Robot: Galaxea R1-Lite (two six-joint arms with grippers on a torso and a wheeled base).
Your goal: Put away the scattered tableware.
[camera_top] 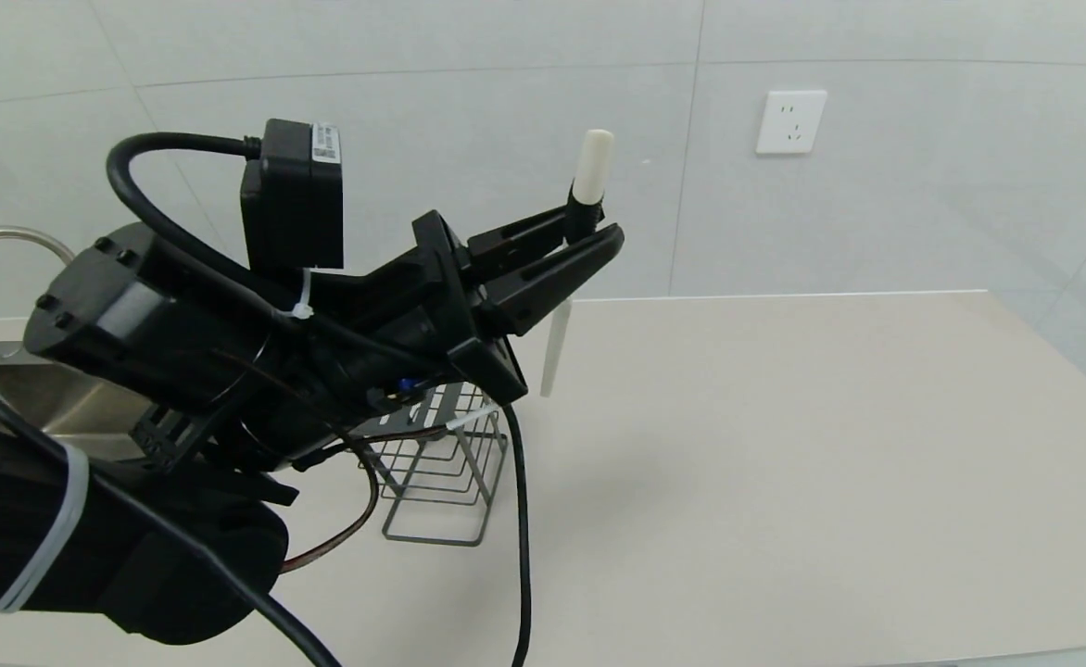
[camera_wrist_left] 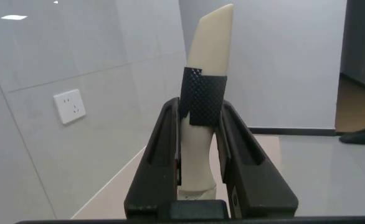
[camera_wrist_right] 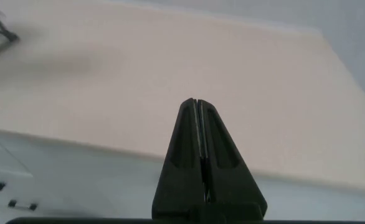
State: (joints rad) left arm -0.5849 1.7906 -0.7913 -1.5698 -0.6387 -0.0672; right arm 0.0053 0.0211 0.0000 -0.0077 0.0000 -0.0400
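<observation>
We record the left gripper [camera_top: 597,230] clamped on a cream utensil [camera_top: 592,165], held upright near the wire rack [camera_top: 439,491]. The right gripper [camera_wrist_right: 198,107] is closed and empty over the countertop [camera_wrist_right: 245,62].

Bright even light, soft shadow on the counter [camera_top: 784,417], lamp glare on the wall [camera_wrist_left: 20,37], wall seams bowed
</observation>
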